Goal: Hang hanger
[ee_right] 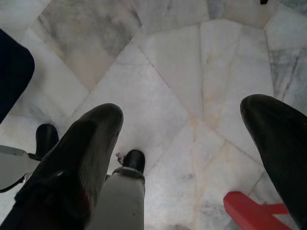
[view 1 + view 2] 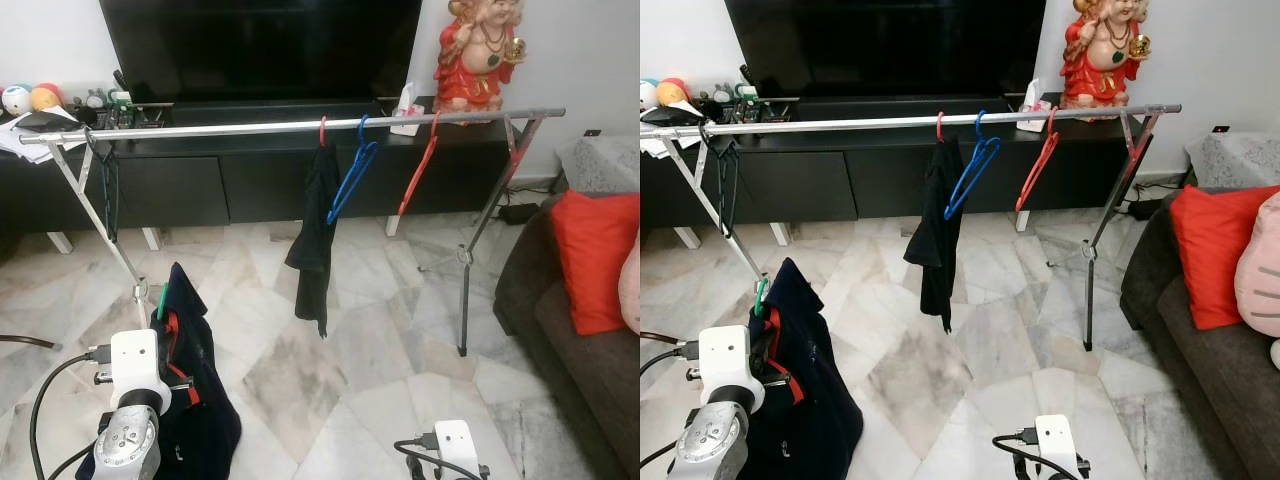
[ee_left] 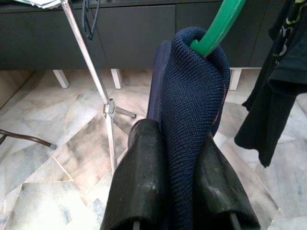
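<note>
- Two black fingers of the left gripper (image 3: 175, 184) pinch a navy knitted garment (image 3: 192, 96) on a green plastic hanger (image 3: 218, 24).
- Right gripper (image 1: 192, 143) hangs spread wide over marble floor (image 1: 168, 62).

A navy garment (image 3: 192, 96) hides all but the hook of the green hanger (image 3: 218, 24).

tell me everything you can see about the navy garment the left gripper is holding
The navy knitted garment hangs on a green plastic hanger, whose hook pokes out at its top. It droops in loose folds toward the marble floor, with red showing inside. The left gripper is shut on the fabric, below the silver clothes rail.
</note>
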